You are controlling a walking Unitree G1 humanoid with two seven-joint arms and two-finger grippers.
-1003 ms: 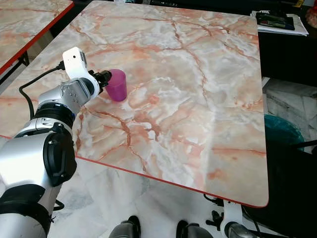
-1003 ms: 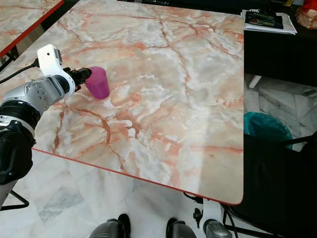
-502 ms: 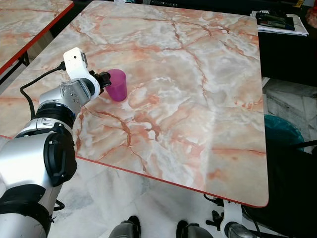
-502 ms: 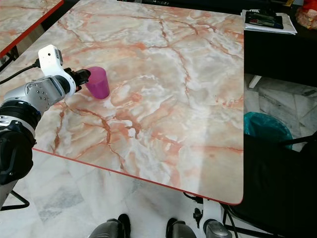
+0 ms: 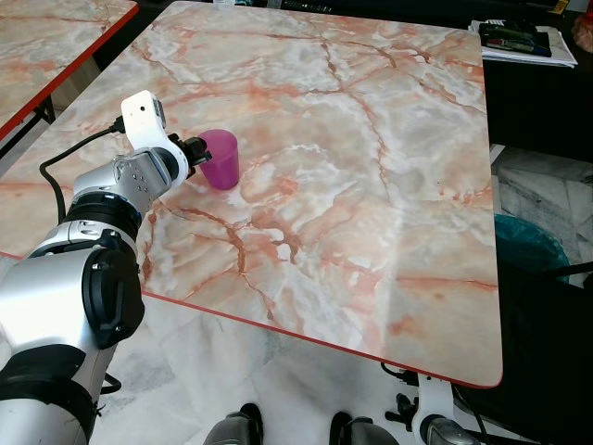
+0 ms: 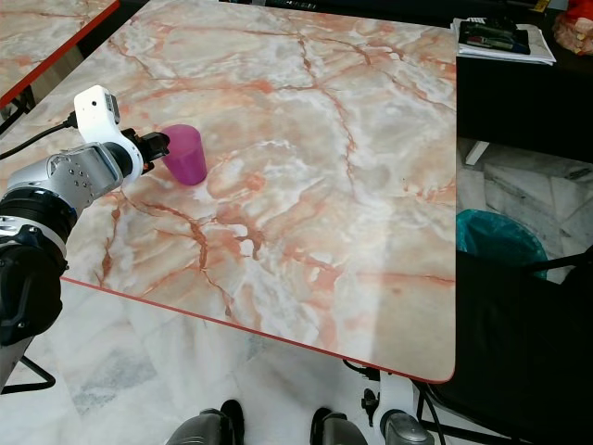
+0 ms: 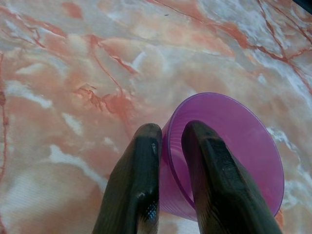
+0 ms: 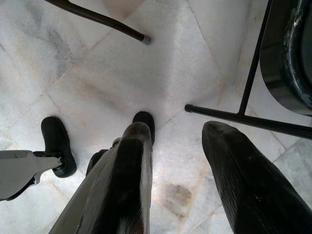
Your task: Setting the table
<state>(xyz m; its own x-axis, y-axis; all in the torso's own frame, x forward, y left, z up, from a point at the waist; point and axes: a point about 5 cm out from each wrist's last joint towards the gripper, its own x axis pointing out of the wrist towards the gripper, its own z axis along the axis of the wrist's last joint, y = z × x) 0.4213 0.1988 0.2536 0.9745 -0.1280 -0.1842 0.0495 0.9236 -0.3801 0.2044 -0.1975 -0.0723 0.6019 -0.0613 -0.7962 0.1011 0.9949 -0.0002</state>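
Note:
A translucent purple cup [image 5: 221, 159] stands upright on the pink-veined marble table [image 5: 371, 185], near its left edge. My left gripper [image 5: 195, 148] reaches in from the left and is partly open astride the cup's near rim. In the left wrist view one black finger [image 7: 204, 161] is inside the cup [image 7: 234, 141] and the other finger [image 7: 141, 165] is outside against its wall. My right gripper [image 8: 178, 131] hangs open by my side over the floor tiles.
A second marble table [image 5: 46, 37] stands at the far left across a narrow gap. A teal bin [image 5: 523, 243] and a black chair [image 5: 556, 352] are to the right of the table. Books lie on a dark surface [image 5: 519, 39] at the back right.
The left gripper and the cup have edged very slightly to the right on the table. Nothing else has moved.

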